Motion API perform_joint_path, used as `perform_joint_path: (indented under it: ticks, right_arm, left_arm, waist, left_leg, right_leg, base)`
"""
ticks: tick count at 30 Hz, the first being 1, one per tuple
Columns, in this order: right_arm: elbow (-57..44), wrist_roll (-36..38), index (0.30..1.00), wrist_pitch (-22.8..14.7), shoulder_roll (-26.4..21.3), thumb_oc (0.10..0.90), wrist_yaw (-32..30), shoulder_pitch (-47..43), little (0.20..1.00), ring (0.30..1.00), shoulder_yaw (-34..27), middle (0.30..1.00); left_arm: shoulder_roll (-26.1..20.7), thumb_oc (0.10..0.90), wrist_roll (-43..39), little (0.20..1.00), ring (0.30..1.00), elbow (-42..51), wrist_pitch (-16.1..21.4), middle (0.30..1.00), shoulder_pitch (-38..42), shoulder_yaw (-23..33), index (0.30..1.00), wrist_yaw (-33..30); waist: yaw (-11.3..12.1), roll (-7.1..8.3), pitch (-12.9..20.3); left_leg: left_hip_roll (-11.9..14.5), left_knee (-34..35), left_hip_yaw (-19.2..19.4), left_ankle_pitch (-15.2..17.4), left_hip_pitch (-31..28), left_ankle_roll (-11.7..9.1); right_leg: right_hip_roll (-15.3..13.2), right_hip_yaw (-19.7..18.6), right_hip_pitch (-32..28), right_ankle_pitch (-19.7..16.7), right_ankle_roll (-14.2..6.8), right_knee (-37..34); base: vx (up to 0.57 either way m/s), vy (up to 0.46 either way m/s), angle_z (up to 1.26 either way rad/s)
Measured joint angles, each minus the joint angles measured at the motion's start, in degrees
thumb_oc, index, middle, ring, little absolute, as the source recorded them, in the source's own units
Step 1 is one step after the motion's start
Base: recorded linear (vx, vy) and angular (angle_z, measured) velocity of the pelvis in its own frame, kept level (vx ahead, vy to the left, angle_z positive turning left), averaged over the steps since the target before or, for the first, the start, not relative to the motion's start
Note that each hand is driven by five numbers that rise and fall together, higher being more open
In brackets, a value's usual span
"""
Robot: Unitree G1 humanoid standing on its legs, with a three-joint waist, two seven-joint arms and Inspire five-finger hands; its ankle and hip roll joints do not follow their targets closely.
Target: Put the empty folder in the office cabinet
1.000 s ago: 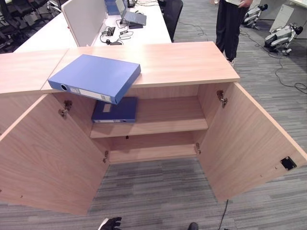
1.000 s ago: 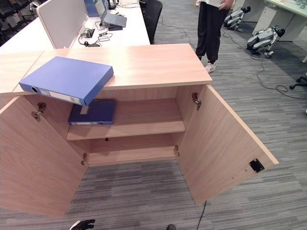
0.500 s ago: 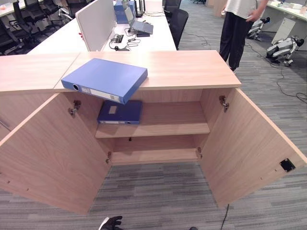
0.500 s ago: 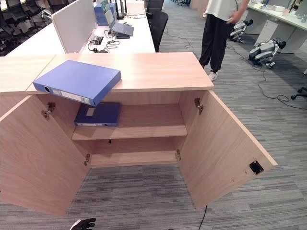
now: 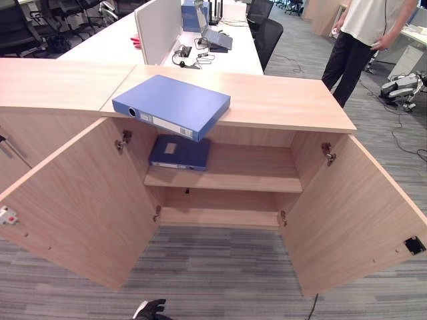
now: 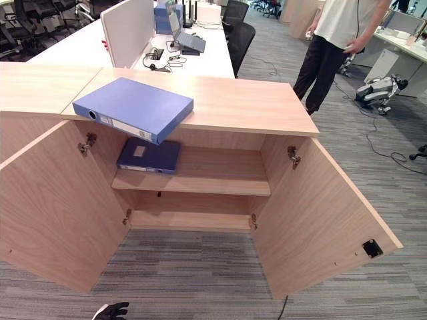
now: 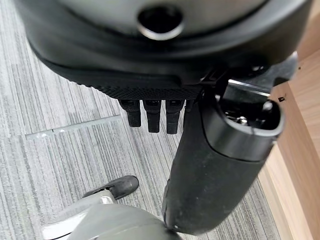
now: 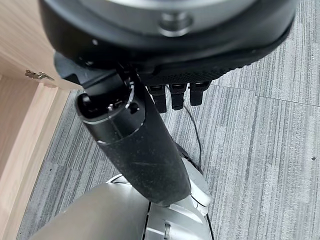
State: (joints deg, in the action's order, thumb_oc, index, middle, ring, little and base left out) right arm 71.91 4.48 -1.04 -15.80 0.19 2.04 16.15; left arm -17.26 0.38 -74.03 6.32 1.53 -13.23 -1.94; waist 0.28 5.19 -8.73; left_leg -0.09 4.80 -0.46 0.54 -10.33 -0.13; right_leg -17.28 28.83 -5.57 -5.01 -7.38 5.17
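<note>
A light blue folder [image 5: 172, 105] lies flat on top of the wooden office cabinet [image 5: 287, 101], one corner jutting over the front edge at the left. Both cabinet doors stand wide open. Inside, a darker blue folder [image 5: 179, 152] lies flat on the left of the upper shelf [image 5: 247, 175]; the lower shelf [image 5: 220, 217] is bare. My left hand [image 5: 151, 310] hangs low over the carpet, far below the folder, with its fingers [image 7: 152, 115] straight and holding nothing. My right hand [image 8: 135, 145] also hangs down by the carpet, fingers [image 8: 172, 96] straight and empty.
The open left door [image 5: 73, 200] and right door [image 5: 360, 213] swing out towards me. A person [image 5: 363, 30] stands behind the cabinet at the right. Behind it is a white desk [image 5: 120, 43] with a laptop [image 5: 217, 39]. A second cabinet [image 5: 47, 83] adjoins at the left.
The whole picture has shifted, so the camera has moved; the cabinet and both folders lie as before. The person at the back has stepped a little. Both hands still hang low.
</note>
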Motion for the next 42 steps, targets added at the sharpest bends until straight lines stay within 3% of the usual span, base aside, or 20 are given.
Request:
perform_joint_path:
  ticks: [8, 9, 11, 12, 13, 14, 15, 16, 17, 19, 22, 32, 42]
  right_arm:
    - [0.6, 0.0, 0.900, -0.1, 0.0, 0.800, 0.0, 0.0, 0.900, 0.900, -0.1, 0.900]
    - [0.7, 0.0, 0.900, -0.1, -0.1, 0.800, 0.0, -0.9, 0.900, 0.900, -0.1, 0.900]
    - [0.8, 0.0, 0.900, -0.2, 0.0, 0.800, -0.1, -1.0, 0.900, 0.900, -0.1, 0.900]
    - [0.9, 0.0, 0.900, -0.2, 0.7, 0.800, 0.0, -1.0, 0.900, 0.900, 0.0, 0.900]
    - [0.8, -0.1, 0.900, -0.1, 1.0, 0.800, 0.0, -1.0, 0.900, 0.900, 0.1, 0.900]
    - [1.0, -1.1, 0.900, 0.0, 1.7, 0.800, 0.0, -0.5, 0.900, 0.900, 0.2, 0.900]
    - [1.1, -1.6, 0.900, 0.1, 1.9, 0.800, 0.0, -0.5, 0.900, 0.900, 0.6, 0.900]
    - [1.1, -2.2, 0.900, 0.1, 1.5, 0.800, -0.1, -0.3, 0.900, 0.900, 1.1, 0.900]
    - [1.0, -2.2, 0.900, 0.0, 0.8, 0.800, 0.0, -0.5, 0.900, 0.900, 1.2, 0.900]
    - [0.9, -2.3, 0.900, 0.0, 0.3, 0.800, 0.1, -0.6, 0.900, 0.900, 1.3, 0.900]
    - [0.8, -2.3, 0.900, 0.0, 0.2, 0.800, 0.1, -0.8, 0.900, 0.900, 1.1, 0.900]
    - [0.5, -2.2, 0.900, -0.1, 0.9, 0.800, 0.1, -0.6, 0.900, 0.900, 1.2, 0.900]
    - [0.5, -2.2, 0.900, -0.6, 0.8, 0.800, 0.0, 0.2, 0.900, 0.900, 1.2, 0.900]
  left_arm:
    - [-0.1, 0.800, 0.5, 0.900, 0.900, -0.2, 0.0, 0.900, 0.2, -0.1, 0.900, 0.0]
    - [-0.1, 0.800, 0.5, 0.900, 0.900, -0.3, 0.0, 0.900, 0.6, -0.2, 0.900, 0.1]
    - [-0.2, 0.800, 0.5, 0.900, 0.900, -0.3, 0.0, 0.900, 0.6, -0.1, 0.900, 0.1]
    - [-0.9, 0.800, 0.5, 0.900, 0.900, -0.4, 0.0, 0.900, 0.4, -0.1, 0.900, 0.1]
    - [-1.1, 0.800, 0.5, 0.900, 0.900, -0.4, -0.1, 0.900, 0.3, -0.1, 0.900, 0.1]
    - [-1.5, 0.800, 0.5, 0.900, 0.900, -0.4, -0.1, 0.900, 0.1, -0.2, 0.900, 0.2]
    - [-1.6, 0.800, 0.5, 0.900, 0.900, -0.5, -0.1, 0.900, 0.0, -0.1, 0.900, 0.2]
    - [-1.0, 0.800, 0.5, 0.900, 0.900, -0.5, -0.1, 0.900, -0.3, 0.0, 0.900, 0.2]
    - [-0.7, 0.800, 0.5, 0.900, 0.900, -0.5, -0.1, 0.900, -0.8, 0.0, 0.900, 0.2]
    - [-0.3, 0.800, 0.4, 0.900, 0.900, -0.4, -0.1, 0.900, -0.9, 0.0, 0.900, 0.1]
    - [-0.2, 0.800, 0.4, 0.900, 0.900, 0.1, -0.1, 0.900, -0.7, 0.0, 0.900, 0.0]
    - [-0.6, 0.800, 0.4, 0.900, 0.900, 0.4, 0.0, 0.900, -0.5, -0.1, 0.900, 0.1]
    - [-0.3, 0.800, 0.3, 0.900, 0.900, 0.3, 0.0, 0.900, -0.9, -0.1, 0.900, 0.1]
  waist:
    - [-0.1, 0.16, -1.7]
    - [0.0, -0.19, -2.5]
    - [0.1, -0.62, -2.6]
    - [0.3, -0.57, -2.7]
    - [0.3, -0.53, -2.6]
    - [0.8, -0.15, -2.4]
    - [1.2, 0.05, -2.4]
    - [1.4, -0.49, -2.4]
    - [1.5, -1.41, -2.2]
    - [1.5, -2.20, -2.2]
    - [1.4, -2.23, -2.2]
    - [1.4, -0.68, -0.2]
    - [1.3, -1.18, 0.4]
  left_leg:
    - [-0.3, 0.0, 0.5, 0.0, -2.2, 1.5]
    - [-0.2, 0.0, 0.4, -0.5, -2.5, 2.3]
    - [0.1, 0.0, 0.7, -0.6, -2.2, 2.6]
    - [0.7, 0.0, 0.6, -0.5, -1.6, 2.7]
    - [0.8, 0.0, 0.8, -0.7, -1.3, 2.4]
    - [0.6, 0.0, 0.8, -0.6, -0.7, 1.9]
    - [0.3, 0.0, 1.0, -0.7, -0.7, 1.6]
    - [0.6, 0.0, 1.7, -0.6, -0.3, 0.8]
    - [1.2, 0.0, 1.9, -0.7, 0.2, 0.1]
    - [2.1, -0.1, 2.0, -0.9, 0.5, -0.6]
    - [2.6, -0.2, 2.0, -0.8, 0.5, -1.1]
    - [2.5, 0.0, 1.5, -0.8, 0.3, -1.4]
    - [2.8, 0.0, 0.1, -1.2, 1.1, -1.7]
  right_leg:
    - [-2.8, -1.0, 3.2, -1.2, -1.5, 11.1]
    - [-2.5, -4.2, 3.9, -2.0, -2.5, 12.2]
    - [-1.5, -5.8, 4.4, -2.6, -3.5, 11.7]
    - [0.6, -7.8, 4.1, 0.7, -4.4, 9.2]
    - [1.6, -7.7, 3.2, 1.6, -3.6, 7.9]
    - [3.6, -7.9, 1.0, 2.2, -3.1, 1.4]
    - [3.7, -7.9, 0.2, 2.2, -2.2, -0.6]
    - [4.9, -7.9, -1.0, 0.8, -0.3, -3.7]
    - [5.8, -7.8, -1.2, 0.2, 0.3, -5.2]
    - [6.9, -7.7, -1.3, 0.1, 0.5, -6.0]
    - [7.7, -7.7, -1.6, 0.1, 1.0, -6.6]
    - [7.6, -7.4, -2.3, 0.1, 1.2, -7.1]
    - [8.2, -6.2, -2.8, -0.4, 1.9, -8.7]
  base:
    - [-0.10, 0.087, 0.01]
    - [-0.11, 0.048, -0.06]
    - [-0.06, -0.005, -0.06]
    - [0.01, -0.056, -0.06]
    - [0.02, -0.106, -0.05]
    - [0.01, -0.077, -0.07]
    - [0.00, -0.117, -0.16]
    - [-0.01, -0.100, -0.17]
    - [0.00, -0.100, -0.12]
    - [0.01, -0.069, -0.03]
    - [0.03, -0.045, -0.01]
    - [0.03, -0.037, 0.02]
    - [0.01, -0.057, 0.06]
